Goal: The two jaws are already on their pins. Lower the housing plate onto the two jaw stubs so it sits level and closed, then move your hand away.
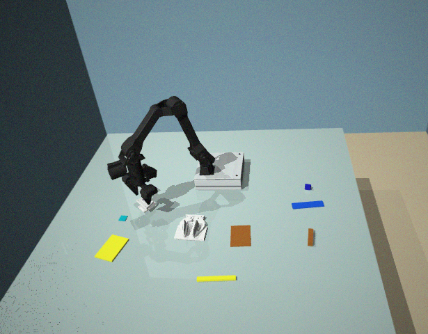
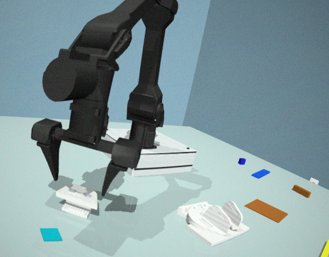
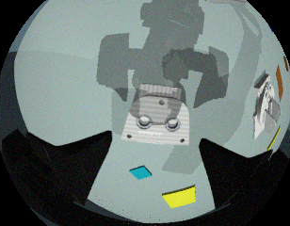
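Note:
The white housing plate [image 1: 143,207] [image 2: 76,196] [image 3: 156,134], with two round holes, rests tilted on a small ribbed stand [image 2: 75,210] [image 3: 160,88], apart from the jaw assembly. The white jaw base [image 2: 208,239] lies to the right in the top and exterior views, with two upright jaws side by side on it; the assembly also shows at the right edge of the wrist view [image 3: 267,105]. My gripper [image 1: 142,197] [image 2: 79,187] [image 3: 157,140] is wide open and empty, pointing down just above the plate, with its fingertips spread toward the plate's two sides. The stubs and pins are too small to make out.
A cyan tile [image 1: 122,218] [image 2: 51,234] and yellow slab [image 1: 111,248] lie near the plate. A yellow bar [image 1: 216,278], brown square [image 1: 240,235], brown block [image 1: 310,237], blue strip [image 1: 307,204] and blue cube [image 1: 307,186] lie farther off. The white robot base [image 1: 220,184] stands behind.

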`<state>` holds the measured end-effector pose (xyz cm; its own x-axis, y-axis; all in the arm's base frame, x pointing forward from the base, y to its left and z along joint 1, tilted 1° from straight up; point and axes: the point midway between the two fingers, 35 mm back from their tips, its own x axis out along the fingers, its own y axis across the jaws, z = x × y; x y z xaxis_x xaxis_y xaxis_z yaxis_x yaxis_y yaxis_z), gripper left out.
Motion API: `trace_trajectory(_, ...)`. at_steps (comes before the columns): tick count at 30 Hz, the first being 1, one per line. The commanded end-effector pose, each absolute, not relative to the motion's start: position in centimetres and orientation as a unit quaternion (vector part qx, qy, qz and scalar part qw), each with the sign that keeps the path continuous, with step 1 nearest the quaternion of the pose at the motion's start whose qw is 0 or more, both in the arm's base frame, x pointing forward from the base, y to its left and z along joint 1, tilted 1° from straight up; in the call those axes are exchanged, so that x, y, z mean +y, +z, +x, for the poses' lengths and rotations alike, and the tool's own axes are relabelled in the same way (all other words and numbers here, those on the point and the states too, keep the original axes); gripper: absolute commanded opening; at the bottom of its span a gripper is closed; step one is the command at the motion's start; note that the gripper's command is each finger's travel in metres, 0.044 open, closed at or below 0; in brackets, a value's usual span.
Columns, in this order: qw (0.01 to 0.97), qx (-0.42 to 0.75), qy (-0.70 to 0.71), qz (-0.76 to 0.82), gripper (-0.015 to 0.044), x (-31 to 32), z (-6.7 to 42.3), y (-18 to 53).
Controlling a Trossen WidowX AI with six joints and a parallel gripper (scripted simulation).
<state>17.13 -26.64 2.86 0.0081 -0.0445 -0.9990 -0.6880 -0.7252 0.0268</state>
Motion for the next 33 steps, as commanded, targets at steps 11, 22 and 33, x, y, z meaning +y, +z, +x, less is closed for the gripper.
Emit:
trace_trajectory(11, 0.249, 0.275, 0.651, -0.662, 0.044, -26.5, 16.9, 1.8)
trace_trajectory(22, 0.249, 0.275, 0.651, -0.662, 0.044, -26.6, 17.0, 0.1)
trace_trajectory(33, 0.249, 0.275, 0.651, -0.662, 0.044, -26.6, 16.9, -0.8)
